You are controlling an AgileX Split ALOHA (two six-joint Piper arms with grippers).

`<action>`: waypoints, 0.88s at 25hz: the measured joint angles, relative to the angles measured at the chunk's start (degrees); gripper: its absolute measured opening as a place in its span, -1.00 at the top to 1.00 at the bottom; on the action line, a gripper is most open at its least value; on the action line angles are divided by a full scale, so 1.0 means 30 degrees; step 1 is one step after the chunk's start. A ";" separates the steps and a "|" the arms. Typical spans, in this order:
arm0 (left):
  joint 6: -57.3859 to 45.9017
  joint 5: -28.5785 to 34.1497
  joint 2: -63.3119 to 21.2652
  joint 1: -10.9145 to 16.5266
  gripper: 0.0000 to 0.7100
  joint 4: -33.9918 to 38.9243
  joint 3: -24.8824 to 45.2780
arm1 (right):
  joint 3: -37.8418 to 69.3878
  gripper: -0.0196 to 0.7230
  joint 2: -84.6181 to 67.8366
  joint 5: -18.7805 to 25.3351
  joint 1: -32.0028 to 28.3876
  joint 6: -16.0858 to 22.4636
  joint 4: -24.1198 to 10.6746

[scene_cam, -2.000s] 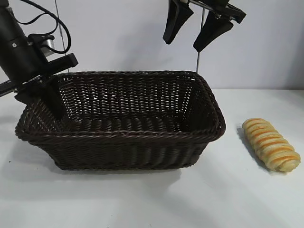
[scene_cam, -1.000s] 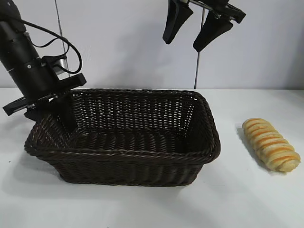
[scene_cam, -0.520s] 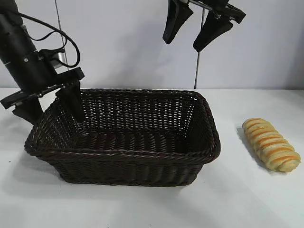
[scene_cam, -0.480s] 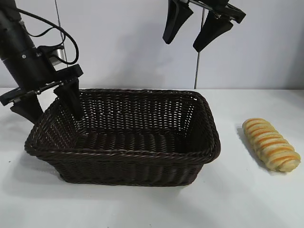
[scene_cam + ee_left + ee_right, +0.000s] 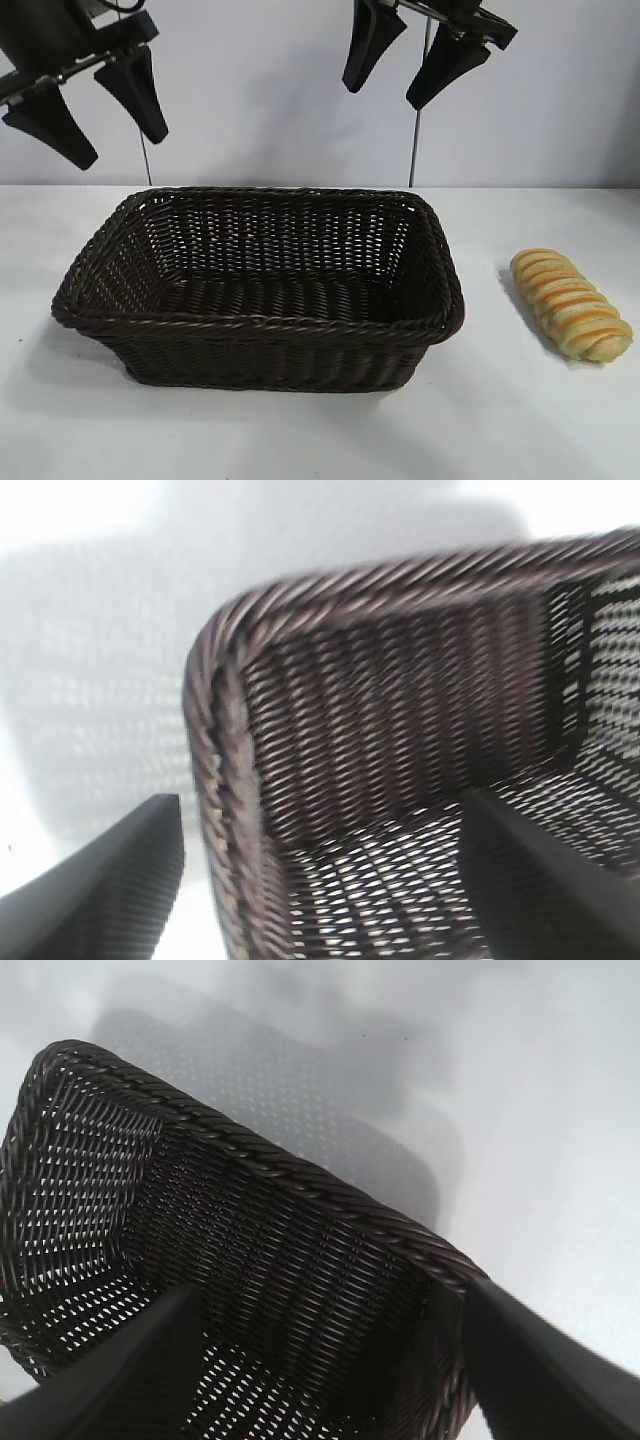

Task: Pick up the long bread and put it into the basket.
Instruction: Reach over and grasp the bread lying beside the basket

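The long bread [image 5: 571,304], golden-yellow with orange and pale stripes, lies on the white table to the right of the basket. The dark brown wicker basket [image 5: 250,323] stands empty in the middle; it also shows in the left wrist view [image 5: 225,760] and the right wrist view [image 5: 300,1185]. My left gripper [image 5: 118,148] is open and empty, high above the basket's left end. My right gripper [image 5: 381,99] is open and empty, high above the basket's back right corner, well away from the bread.
The white table [image 5: 500,420] runs to a pale back wall. A thin vertical pole [image 5: 415,130] stands behind the basket under the right arm.
My left gripper let go of the basket's left rim, opened, and rose well above it. The basket had been lowered and set down. The right arm and the bread stayed still.
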 joint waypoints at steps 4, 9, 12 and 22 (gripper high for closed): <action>-0.0083 -0.0303 0.0000 -0.0024 -0.56 -0.0365 0.0018 | 0.0000 -0.47 0.0000 0.0000 0.0000 0.0000 0.0000; -0.0136 -0.0540 0.0000 -0.0024 -0.56 -0.0365 0.0053 | 0.0000 -0.47 0.0000 0.0000 0.0000 0.0000 0.0000; -0.0388 -0.0723 0.0000 -0.0024 -0.56 -0.0413 0.0251 | 0.0000 -0.47 0.0000 0.0000 0.0000 0.0000 0.0000; -0.1161 -0.2269 0.0000 -0.0044 -0.56 -0.0958 0.2543 | 0.0000 -0.47 0.0000 0.0000 0.0000 0.0000 0.0000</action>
